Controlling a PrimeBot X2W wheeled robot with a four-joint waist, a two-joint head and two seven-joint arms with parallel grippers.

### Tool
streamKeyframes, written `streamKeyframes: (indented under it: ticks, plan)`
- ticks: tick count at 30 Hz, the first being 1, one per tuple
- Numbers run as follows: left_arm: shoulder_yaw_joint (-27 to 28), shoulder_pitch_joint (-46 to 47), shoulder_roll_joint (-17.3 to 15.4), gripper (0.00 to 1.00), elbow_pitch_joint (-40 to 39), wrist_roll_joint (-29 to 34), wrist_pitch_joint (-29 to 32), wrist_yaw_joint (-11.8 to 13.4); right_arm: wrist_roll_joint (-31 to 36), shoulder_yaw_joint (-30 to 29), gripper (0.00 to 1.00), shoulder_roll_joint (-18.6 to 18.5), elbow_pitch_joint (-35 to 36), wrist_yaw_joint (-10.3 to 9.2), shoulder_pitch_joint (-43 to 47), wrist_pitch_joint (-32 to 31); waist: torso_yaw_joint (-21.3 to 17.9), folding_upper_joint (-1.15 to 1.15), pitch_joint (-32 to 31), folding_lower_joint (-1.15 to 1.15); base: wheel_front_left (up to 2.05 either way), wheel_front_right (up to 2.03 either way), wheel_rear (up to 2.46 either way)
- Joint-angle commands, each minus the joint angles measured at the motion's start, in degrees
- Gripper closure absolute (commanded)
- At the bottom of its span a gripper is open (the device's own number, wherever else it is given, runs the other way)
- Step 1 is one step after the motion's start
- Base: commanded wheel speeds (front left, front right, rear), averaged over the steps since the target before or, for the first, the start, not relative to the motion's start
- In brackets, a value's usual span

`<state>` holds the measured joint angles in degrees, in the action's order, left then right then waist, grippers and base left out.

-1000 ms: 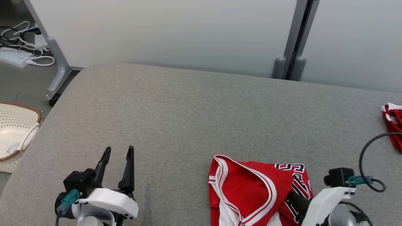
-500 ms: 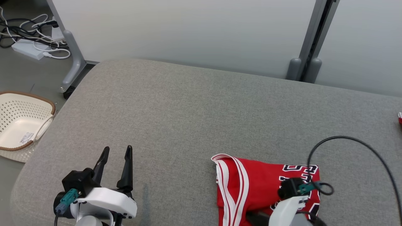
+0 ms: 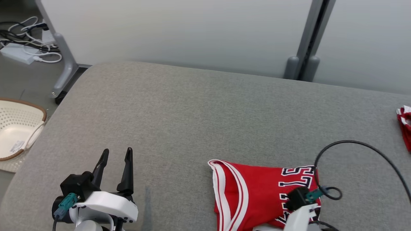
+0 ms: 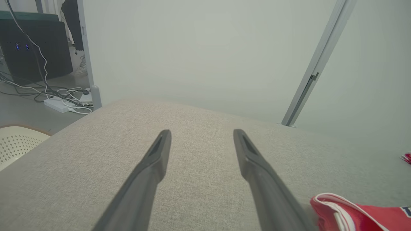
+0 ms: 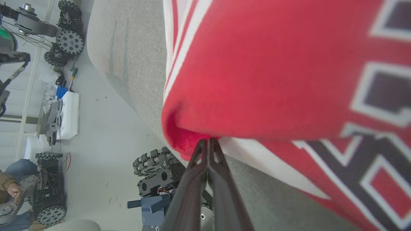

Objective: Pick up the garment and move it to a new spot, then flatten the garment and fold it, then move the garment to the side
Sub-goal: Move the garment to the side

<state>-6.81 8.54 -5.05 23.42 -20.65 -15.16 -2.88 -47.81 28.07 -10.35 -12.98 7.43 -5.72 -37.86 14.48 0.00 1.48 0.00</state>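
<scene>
- Garment [image 5: 257, 80], red with white trim and dark lettering, is nipped at its near folded edge by the right pincer [image 5: 208, 140]. The fingers are pressed together with only a thin bit of cloth at the tips, and so shallow a bite could slip once the arm pulls.
- It lies folded over at the near edge of the grey table [image 3: 192, 112], right of centre. The gripped fold is held a little above the table top.
- The black cable [image 3: 362, 144] loops above the lettering and could snag the cloth.
- The left pincer [image 3: 117, 154] stands wide open, holding nothing, well apart to the left. Nothing pins the far layers, so they may bunch.
- 1 other red cloth [image 3: 405, 125] lies at the table's right edge, and a sideways move there risks a tangle.
</scene>
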Motion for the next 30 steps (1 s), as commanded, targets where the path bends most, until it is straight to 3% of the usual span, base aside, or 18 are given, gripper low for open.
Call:
streamKeyframes:
  ticks: [1,15,24,25,27,28,29,30]
  plan:
    - [0.22,-0.26,-0.31,0.00,-0.19,0.22,-0.06,0.33,0.38,-1.52,1.00,-1.55,1.78,0.12,1.16,-0.72,-1.50,0.00,0.07,0.00,0.00,0.00,0.00]
    - [0.59,0.06,-0.20,0.00,-0.83,0.24,-0.07,0.50,1.14,-14.98,1.00,-5.75,13.53,0.13,8.80,-2.65,-7.95,0.00,0.15,0.00,0.00,0.00,0.00]
    - [0.98,0.23,-0.29,0.00,-1.97,0.60,-0.06,0.78,2.84,-24.30,0.99,-4.46,19.15,0.13,8.94,6.29,-9.36,0.00,0.91,0.00,0.00,0.00,0.00]
    - [1.03,0.15,-0.30,0.00,-2.09,0.64,-0.06,0.80,3.18,-25.04,0.75,-4.01,19.23,0.12,8.68,7.72,-9.42,0.00,0.99,0.00,0.00,0.00,0.00]
    - [1.07,0.04,-0.27,0.00,-2.30,0.74,-0.06,0.79,3.55,-25.91,0.40,-3.09,19.04,0.13,8.60,10.16,-9.45,0.00,1.06,0.00,0.00,0.00,0.00]
    - [1.09,-0.01,-0.27,0.00,-2.39,0.78,-0.06,0.78,3.46,-26.36,0.13,-2.49,18.81,0.12,8.62,11.33,-9.45,0.00,1.07,0.00,0.00,0.00,0.00]
    - [1.10,-0.06,-0.26,0.00,-2.42,0.83,-0.06,0.79,3.40,-26.81,0.00,-1.99,18.47,0.12,8.55,12.39,-9.44,0.00,1.07,0.00,0.00,0.00,0.00]
    - [1.11,-0.12,-0.23,0.00,-2.44,0.85,-0.06,0.78,3.51,-26.84,0.00,-1.64,18.06,0.12,8.50,13.18,-9.42,0.00,1.02,0.00,0.00,0.00,0.00]
